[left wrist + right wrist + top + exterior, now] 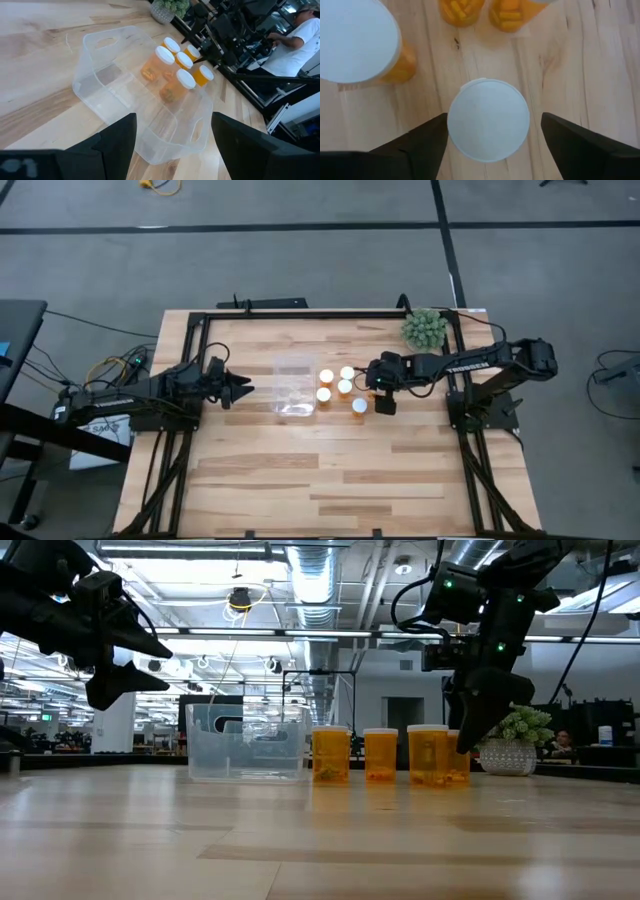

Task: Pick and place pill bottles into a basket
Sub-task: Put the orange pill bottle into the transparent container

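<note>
Several orange pill bottles with white caps point(345, 387) stand upright in a cluster on the wood table, just right of the clear basket point(293, 385). The basket shows empty in the left wrist view point(125, 100). My right gripper point(376, 392) is open and points down over the cluster's right side. In the right wrist view point(492, 135) its fingers stand on either side of one bottle's white cap point(488, 120) without touching it. My left gripper point(240, 390) is open and empty, held above the table left of the basket point(150, 665).
A green spiky potted plant point(425, 328) stands at the far right corner. A black metal frame point(300, 313) runs around the table's edges. Bare wood lies toward the near edge point(320, 480). A person point(295, 45) sits beyond the table's right side.
</note>
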You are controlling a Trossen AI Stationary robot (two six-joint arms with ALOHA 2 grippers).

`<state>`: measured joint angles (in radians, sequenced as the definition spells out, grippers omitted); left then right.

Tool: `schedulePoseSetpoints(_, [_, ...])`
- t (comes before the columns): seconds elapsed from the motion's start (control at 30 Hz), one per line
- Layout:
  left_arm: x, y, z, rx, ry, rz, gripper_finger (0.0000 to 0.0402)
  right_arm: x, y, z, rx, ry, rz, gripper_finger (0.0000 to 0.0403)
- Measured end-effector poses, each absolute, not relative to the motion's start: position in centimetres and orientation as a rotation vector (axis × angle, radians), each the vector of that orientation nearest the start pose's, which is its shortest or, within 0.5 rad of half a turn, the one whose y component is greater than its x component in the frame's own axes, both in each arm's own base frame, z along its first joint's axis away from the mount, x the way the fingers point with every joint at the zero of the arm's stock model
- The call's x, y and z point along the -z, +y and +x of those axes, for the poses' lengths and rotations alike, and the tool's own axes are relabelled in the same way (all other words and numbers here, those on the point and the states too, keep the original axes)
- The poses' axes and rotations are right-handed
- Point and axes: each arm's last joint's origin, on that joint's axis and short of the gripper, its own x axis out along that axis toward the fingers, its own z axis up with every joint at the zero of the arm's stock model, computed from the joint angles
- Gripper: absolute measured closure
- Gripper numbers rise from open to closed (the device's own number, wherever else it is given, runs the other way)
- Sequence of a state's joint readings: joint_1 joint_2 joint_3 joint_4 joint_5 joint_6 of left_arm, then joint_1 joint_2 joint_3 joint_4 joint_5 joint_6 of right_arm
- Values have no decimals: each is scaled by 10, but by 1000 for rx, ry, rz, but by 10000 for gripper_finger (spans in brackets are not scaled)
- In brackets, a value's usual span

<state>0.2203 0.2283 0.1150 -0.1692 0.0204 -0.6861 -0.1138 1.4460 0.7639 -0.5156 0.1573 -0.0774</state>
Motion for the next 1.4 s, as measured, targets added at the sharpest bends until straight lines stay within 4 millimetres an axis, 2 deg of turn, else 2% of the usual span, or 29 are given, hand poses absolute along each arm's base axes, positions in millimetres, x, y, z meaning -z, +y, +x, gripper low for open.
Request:
schedulePoseSetpoints(1.2, [-168,23,104,-287,201,-713,154,-168,-33,248,196,1209,-87,101])
schedulePoseSetpoints(1.4, [-168,23,104,-287,201,-713,154,-182,-34,255,191,1197,-97,101])
